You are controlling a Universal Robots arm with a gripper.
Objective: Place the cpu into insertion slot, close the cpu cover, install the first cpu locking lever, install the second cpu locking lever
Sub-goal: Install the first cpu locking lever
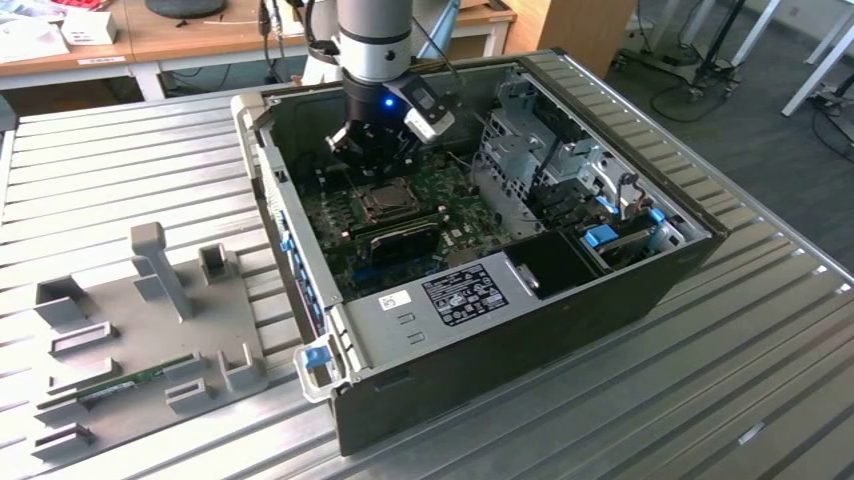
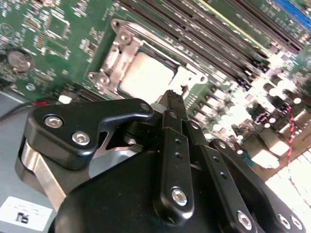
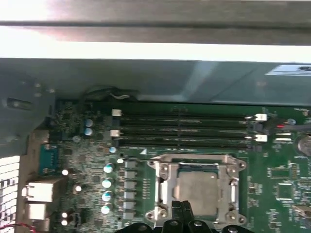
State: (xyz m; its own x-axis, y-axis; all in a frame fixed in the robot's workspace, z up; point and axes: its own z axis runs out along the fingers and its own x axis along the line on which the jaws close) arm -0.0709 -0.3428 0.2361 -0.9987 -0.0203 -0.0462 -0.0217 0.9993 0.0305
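From the exterior view, the hand hangs inside the open computer case on the slatted table, near the insertion slot. The first wrist view shows more: the cpu lies seated there, framed by the lowered cpu cover, and the hand's fingertips are together with nothing between them. Long memory slots run just beside the socket.

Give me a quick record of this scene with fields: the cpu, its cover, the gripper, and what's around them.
cpu: grey metal top showing, seated in the insertion slot
cpu cover: lying flat over the slot, framing the cpu through its window
gripper: shut, fingertips together, over the edge of the cover; contact cannot be told
memory slots: long, dark, in a row beside the insertion slot
setting: green motherboard inside an open computer case on a ribbed metal table
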